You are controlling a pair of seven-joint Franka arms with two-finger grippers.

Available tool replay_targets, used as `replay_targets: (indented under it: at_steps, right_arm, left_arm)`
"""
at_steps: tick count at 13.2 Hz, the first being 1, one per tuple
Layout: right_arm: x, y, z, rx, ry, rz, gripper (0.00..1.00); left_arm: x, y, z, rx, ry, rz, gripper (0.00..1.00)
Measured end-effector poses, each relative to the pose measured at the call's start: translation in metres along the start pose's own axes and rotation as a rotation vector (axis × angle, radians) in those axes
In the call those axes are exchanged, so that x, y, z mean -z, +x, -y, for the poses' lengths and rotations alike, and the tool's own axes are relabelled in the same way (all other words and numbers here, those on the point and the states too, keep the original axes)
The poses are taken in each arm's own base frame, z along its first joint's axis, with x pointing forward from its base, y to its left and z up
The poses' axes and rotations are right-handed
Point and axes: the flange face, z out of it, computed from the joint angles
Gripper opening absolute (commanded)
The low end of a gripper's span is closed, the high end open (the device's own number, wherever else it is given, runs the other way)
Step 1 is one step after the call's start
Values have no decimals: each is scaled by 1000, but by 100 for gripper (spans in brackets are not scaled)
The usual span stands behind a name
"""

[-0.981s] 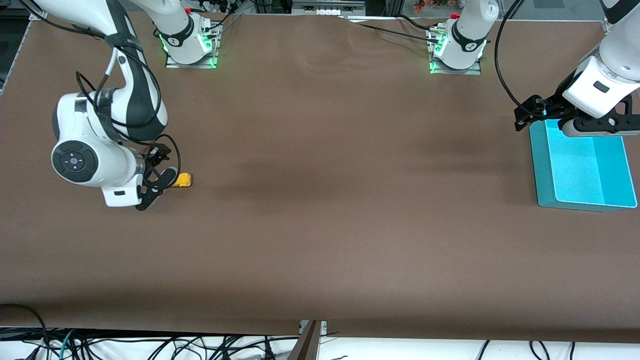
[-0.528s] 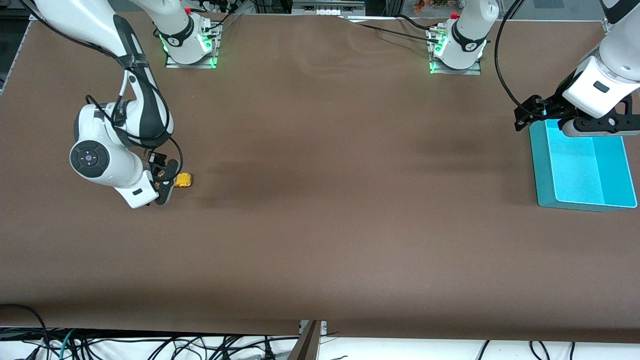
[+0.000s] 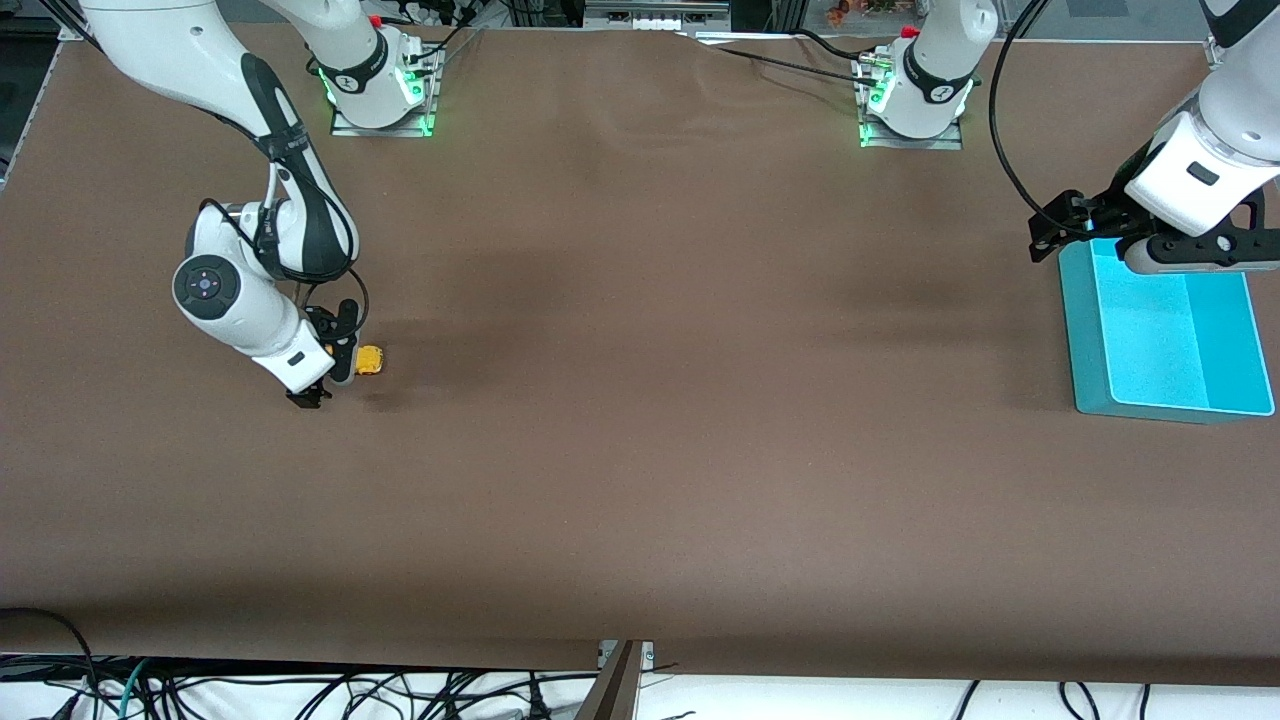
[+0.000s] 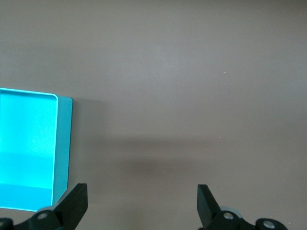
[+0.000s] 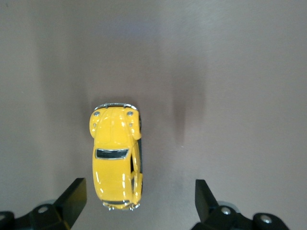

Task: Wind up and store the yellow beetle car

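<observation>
The yellow beetle car [image 3: 370, 359] stands on its wheels on the brown table toward the right arm's end. My right gripper [image 3: 340, 373] is low beside it and open. In the right wrist view the car [image 5: 115, 157] lies lengthwise, with one end just reaching in between the open fingertips, closer to one finger [image 5: 72, 196] than the other; the right gripper [image 5: 139, 203] holds nothing. My left gripper [image 3: 1048, 238] waits open and empty above the table, at the corner of the teal bin [image 3: 1082, 330].
The teal bin sits at the left arm's end of the table, with nothing showing in it; its corner shows in the left wrist view [image 4: 61, 143] beside my open left gripper [image 4: 141, 207]. The two arm bases stand along the table's edge farthest from the front camera.
My right arm has swung in toward the car and turned its hand, bringing the open gripper down near it. The car and the left arm have not moved.
</observation>
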Motion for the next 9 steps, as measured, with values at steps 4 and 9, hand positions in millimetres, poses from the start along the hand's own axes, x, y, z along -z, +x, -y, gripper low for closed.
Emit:
replay_targets:
  at_steps: [4, 9]
  right_arm:
    - [-11, 1, 11, 32, -10, -3, 82]
    - [-8, 0, 11, 67, -14, -4, 17]
  left_arm:
    - [0, 0, 0, 0, 0, 0, 100]
    - [0, 0, 0, 0, 0, 0, 100]
